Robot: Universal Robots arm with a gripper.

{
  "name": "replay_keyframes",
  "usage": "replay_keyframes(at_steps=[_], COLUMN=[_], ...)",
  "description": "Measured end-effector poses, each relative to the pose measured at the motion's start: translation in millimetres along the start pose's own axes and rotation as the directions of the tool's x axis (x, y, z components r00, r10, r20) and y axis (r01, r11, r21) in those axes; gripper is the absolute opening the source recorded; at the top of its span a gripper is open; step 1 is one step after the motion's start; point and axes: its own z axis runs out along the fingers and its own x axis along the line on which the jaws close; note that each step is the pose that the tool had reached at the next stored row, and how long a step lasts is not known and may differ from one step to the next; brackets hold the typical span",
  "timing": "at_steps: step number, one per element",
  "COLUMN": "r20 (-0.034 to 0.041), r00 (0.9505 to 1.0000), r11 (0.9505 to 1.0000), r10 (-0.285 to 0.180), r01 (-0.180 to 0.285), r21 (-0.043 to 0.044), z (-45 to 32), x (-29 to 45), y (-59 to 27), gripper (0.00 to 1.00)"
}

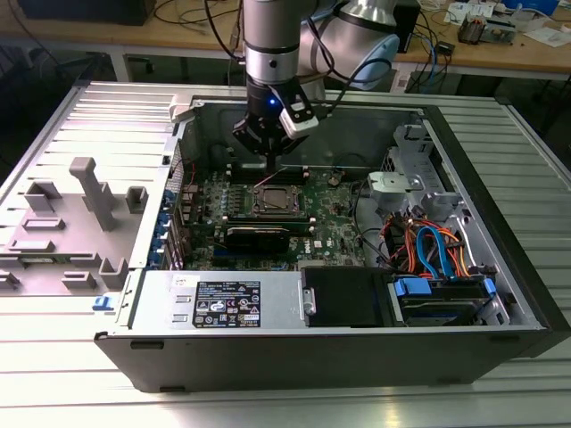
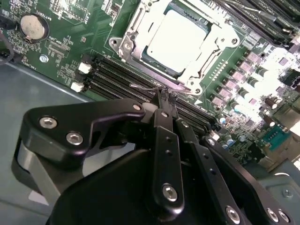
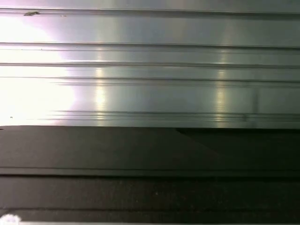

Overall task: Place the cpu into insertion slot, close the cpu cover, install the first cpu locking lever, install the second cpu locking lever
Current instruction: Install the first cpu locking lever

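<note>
Pinching a thin wire lever (image 2: 143, 87), the gripper (image 2: 165, 97) has fingers squeezed together at the far edge of the cover (image 2: 135, 36). Chip (image 2: 176, 40) sits beneath it, cover closed.

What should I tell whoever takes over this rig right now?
End effector: shut, tips at a thin wire locking lever beside the insertion slot.
Cpu sits in the slot; cpu cover lies closed over it.
Done: cpu placed, cover closed.
Left: the levers; whether either is latched cannot be told.
</note>
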Motion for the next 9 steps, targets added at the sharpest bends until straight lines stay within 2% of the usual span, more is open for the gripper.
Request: replay_keyframes(at_steps=[9], r20=[-0.0001], r00=[1.0000], r11=[1.0000], r10=[0.000], r01=[0.000], r21=[0.0027], z=[3.6], x=[-7.3], y=[2.4], gripper=[0.11])
